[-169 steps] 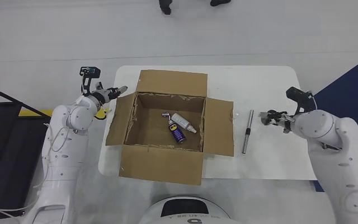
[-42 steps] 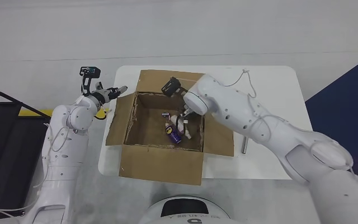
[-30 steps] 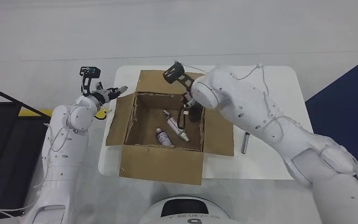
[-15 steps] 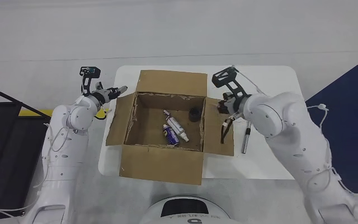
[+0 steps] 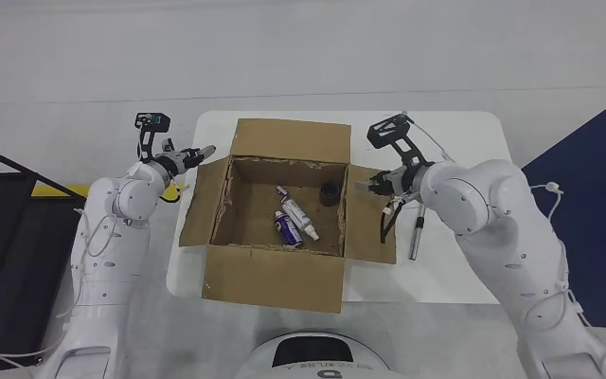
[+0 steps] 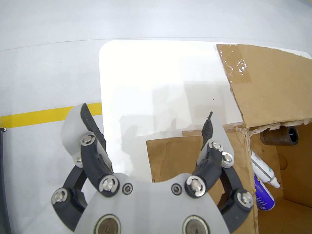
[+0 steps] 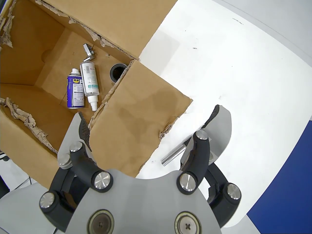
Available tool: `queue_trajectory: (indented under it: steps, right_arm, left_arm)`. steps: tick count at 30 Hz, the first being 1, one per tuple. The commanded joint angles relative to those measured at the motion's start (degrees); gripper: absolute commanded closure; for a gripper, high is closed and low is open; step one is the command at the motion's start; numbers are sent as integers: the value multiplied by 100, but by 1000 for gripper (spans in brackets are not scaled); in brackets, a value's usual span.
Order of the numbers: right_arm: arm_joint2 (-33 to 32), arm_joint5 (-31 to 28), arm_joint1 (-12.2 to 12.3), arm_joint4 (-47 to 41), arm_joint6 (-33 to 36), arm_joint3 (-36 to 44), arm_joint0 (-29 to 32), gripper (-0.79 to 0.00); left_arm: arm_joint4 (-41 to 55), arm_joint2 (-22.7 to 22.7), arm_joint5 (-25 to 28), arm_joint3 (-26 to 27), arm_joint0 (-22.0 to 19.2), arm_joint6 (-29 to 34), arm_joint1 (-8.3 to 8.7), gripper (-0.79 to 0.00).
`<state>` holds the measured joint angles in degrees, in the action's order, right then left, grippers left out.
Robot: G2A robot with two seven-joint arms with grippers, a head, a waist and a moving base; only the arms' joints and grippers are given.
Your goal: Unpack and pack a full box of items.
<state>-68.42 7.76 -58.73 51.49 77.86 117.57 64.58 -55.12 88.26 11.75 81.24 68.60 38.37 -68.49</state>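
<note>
Right wrist view, right claw point(image 7: 149, 115) spread above box flap point(image 7: 136, 113), left claw point(image 6: 146, 112) spread, labelled blue can point(image 7: 75, 90) beside white bottle point(image 7: 89, 80)

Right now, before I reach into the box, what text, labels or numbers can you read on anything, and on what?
Blue spray can: a brand mark, not quoted; fine print too small to read.
White bottle: barcode and label lines, too small to read.
Cardboard box, metal rod, black fitting: no print seen.
</note>
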Motion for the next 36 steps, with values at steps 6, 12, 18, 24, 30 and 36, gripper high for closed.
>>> queue_trajectory:
  steps: [6,12,18,24,30,36]
  right_arm:
    - [-951,-169,164,-221,224,-364,926,-785]
    - [-1475,252,252,297,343,-354,1741,-714]
    - [-1220,874,235,1098,462,-718,1801,-776]
    - [-883,1128,171,1295,441,-977,1589,-600]
    - [-499,1167,89,1328,425,-1314,1317,-382]
    - [-213,1185,6,1333,440,-1892,955,-268]
  left_arm:
    - [0,0,0,0,0,0,0,-785]
    - [0,0,0,0,0,0,0,-785]
    - [0,0,0,0,0,0,0,-785]
    - [0,0,0,0,0,0,0,-785]
    - [0,0,0,0,0,0,0,-785]
    - [0,0,0,0,0,0,0,-785]
